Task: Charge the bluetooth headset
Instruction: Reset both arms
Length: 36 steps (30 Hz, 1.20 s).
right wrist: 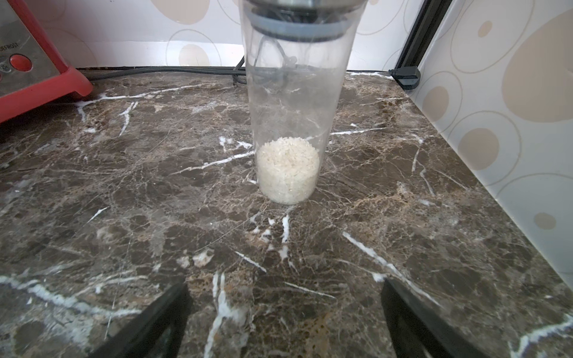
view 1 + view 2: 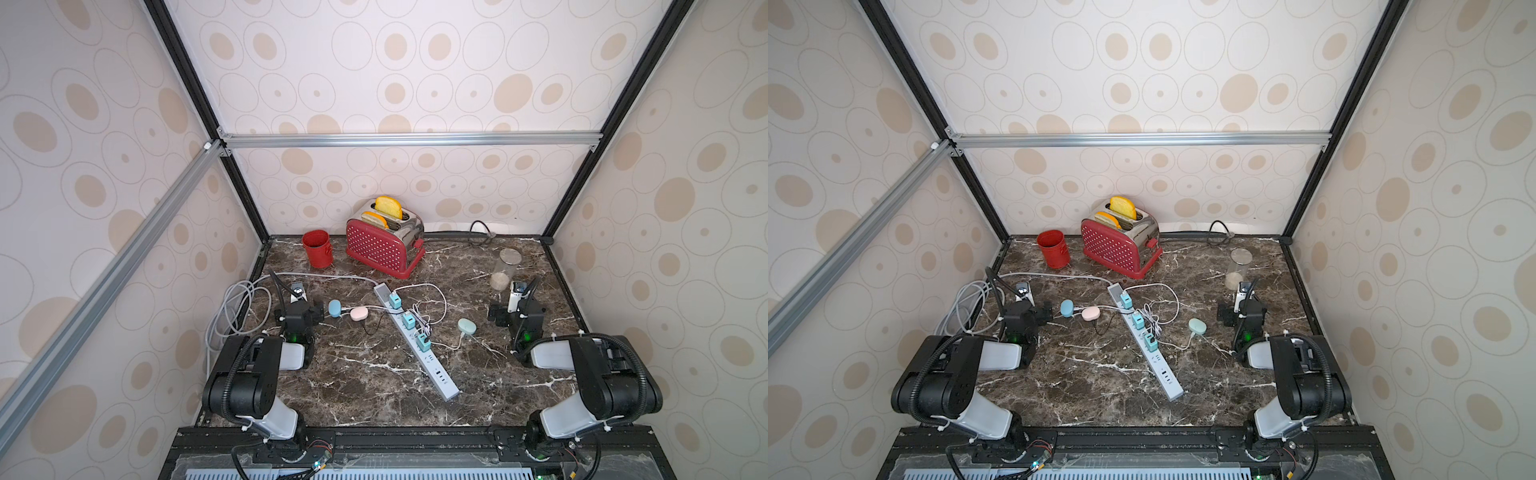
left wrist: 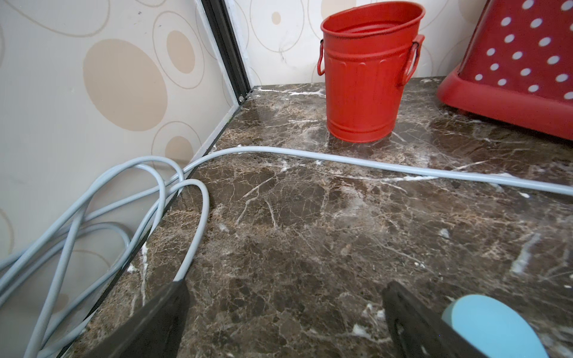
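Three small headset cases lie on the marble table (image 2: pixel 374 395): blue (image 2: pixel 335 308), pink (image 2: pixel 359 313) and mint green (image 2: pixel 468 326). A grey power strip (image 2: pixel 432 365) runs diagonally between them and carries three teal chargers (image 2: pixel 408 321) with thin white cables. One white cable reaches the green case and another ends at the pink case. My left gripper (image 2: pixel 300 302) stands open just left of the blue case (image 3: pixel 493 328), nothing between its fingers (image 3: pixel 167 313). Far right, my right gripper (image 2: pixel 515 307) is open and empty, facing a clear jar (image 1: pixel 288 124).
A red polka-dot toaster (image 2: pixel 384 245) with two toast slices and a red bucket (image 2: pixel 318 249) stand at the back. The jar (image 2: pixel 503 270) holds some rice. The strip's thick grey cord (image 3: pixel 341 161) coils by the left wall. A black cable (image 2: pixel 478 232) lies along the back edge.
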Each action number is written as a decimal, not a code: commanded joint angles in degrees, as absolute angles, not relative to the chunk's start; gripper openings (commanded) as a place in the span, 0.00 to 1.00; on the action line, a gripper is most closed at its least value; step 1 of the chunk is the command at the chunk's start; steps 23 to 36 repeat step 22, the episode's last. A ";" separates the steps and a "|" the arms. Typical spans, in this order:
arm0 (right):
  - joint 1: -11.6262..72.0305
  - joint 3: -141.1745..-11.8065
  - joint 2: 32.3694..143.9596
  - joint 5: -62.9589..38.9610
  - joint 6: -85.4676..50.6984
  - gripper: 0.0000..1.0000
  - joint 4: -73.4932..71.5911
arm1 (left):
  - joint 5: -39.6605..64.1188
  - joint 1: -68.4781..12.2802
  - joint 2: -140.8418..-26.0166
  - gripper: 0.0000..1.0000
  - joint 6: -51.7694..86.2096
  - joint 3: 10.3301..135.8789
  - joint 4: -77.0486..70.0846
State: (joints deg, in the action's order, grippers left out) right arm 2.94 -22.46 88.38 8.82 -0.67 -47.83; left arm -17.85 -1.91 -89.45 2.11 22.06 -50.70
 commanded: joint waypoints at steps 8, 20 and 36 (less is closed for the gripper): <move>3.89 -15.41 89.66 11.85 0.13 1.00 -65.31 | -17.67 -1.41 -88.46 0.99 2.28 23.12 -50.73; 5.03 -22.59 89.53 11.25 1.45 1.00 -51.09 | -14.83 -0.16 -88.63 0.99 2.95 24.28 -48.65; 4.91 -23.01 88.78 11.59 1.18 1.00 -49.02 | -14.72 -0.09 -88.35 0.99 2.91 23.91 -49.08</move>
